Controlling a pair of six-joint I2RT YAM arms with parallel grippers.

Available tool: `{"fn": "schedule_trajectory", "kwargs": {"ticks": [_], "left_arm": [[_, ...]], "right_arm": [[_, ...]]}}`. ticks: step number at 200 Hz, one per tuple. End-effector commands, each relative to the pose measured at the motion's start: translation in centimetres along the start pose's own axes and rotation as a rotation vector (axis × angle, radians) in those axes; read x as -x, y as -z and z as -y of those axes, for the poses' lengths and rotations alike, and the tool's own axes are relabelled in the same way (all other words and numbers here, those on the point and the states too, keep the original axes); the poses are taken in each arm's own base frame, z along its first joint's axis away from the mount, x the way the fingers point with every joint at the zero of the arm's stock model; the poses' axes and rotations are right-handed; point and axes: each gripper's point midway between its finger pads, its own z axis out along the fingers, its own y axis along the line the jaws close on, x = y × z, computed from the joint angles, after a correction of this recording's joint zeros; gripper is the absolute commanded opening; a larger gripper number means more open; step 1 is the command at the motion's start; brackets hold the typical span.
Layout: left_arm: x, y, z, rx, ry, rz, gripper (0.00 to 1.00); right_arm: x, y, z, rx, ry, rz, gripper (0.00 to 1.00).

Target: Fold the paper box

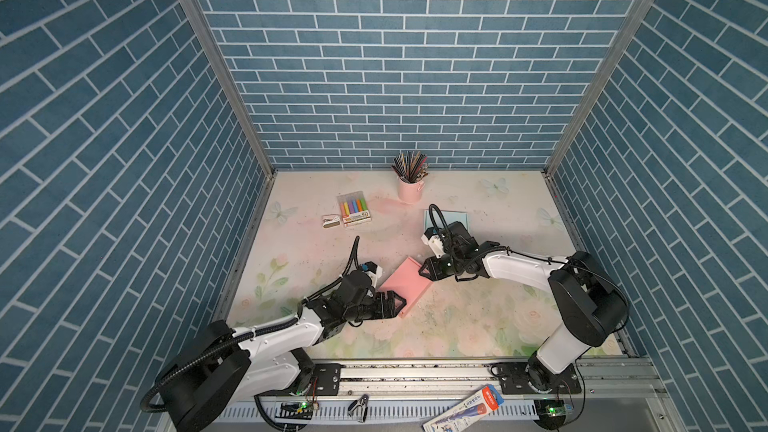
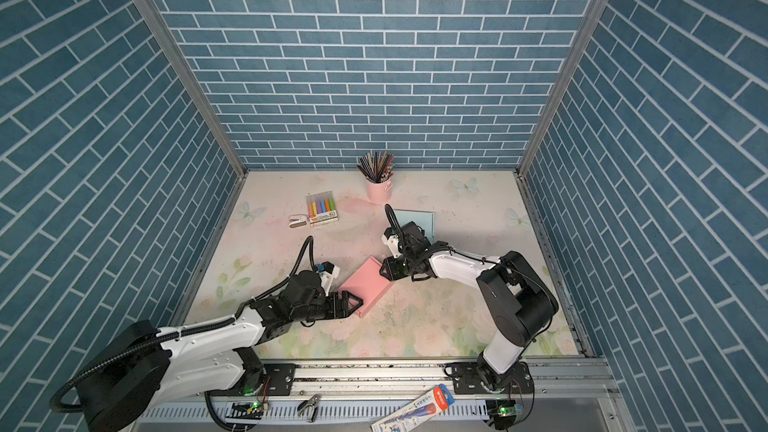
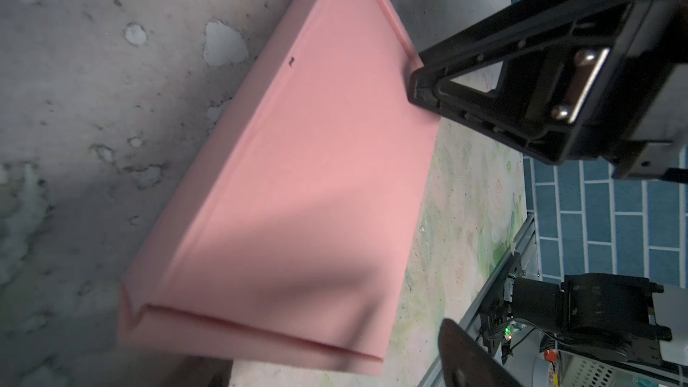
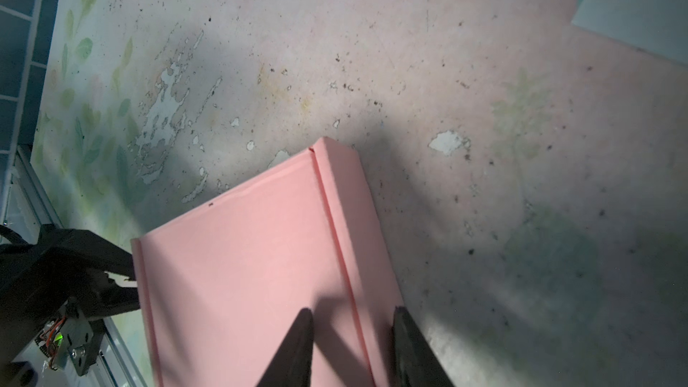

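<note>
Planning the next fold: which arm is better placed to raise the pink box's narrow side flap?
Probably the right. The right gripper has a finger on each side of the narrow side flap of the pink paper box. The left gripper stands wide open at the opposite end.

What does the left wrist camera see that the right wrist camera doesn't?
Only the left wrist view: the right gripper seen from the side, its tip at the edge of the pink box, plus the box's layered open end. Only the right wrist view: the left gripper beside another edge, and the right gripper's own fingertips straddling a fold line. Both: the pink box lying on the worn floral table.
</note>
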Motion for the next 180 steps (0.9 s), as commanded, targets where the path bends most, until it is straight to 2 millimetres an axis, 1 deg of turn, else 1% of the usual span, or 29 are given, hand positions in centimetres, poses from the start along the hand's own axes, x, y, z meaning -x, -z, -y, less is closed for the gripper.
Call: {"fn": "schedule_trajectory", "kwargs": {"ticks": [1, 36, 63, 109, 158, 180], "left_arm": [[2.0, 0.2, 1.4, -0.035, -0.034, 0.047, 0.86], [3.2, 0.3, 1.1, -0.028, -0.035, 0.060, 0.85], [3.9, 0.5, 1.0, -0.020, -0.041, 0.065, 0.85], [5.2, 0.9, 0.0, -0.002, -0.028, 0.090, 0.84], [7.0, 1.2, -1.0, 0.021, -0.025, 0.113, 0.84], [7.9, 1.2, -1.2, 0.025, -0.027, 0.122, 0.83]], "right_arm": [[-2.4, 0.2, -1.1, 0.023, -0.018, -0.056, 0.36], [-2.8, 0.4, -2.3, 0.066, -0.031, -0.044, 0.36], [-2.5, 0.2, -3.2, 0.096, -0.042, -0.035, 0.36], [-1.6, 0.1, -4.3, 0.134, -0.050, -0.014, 0.36], [-0.4, -0.4, -4.8, 0.143, -0.042, -0.011, 0.36], [0.6, -0.8, -4.9, 0.138, -0.035, -0.007, 0.36]]}}
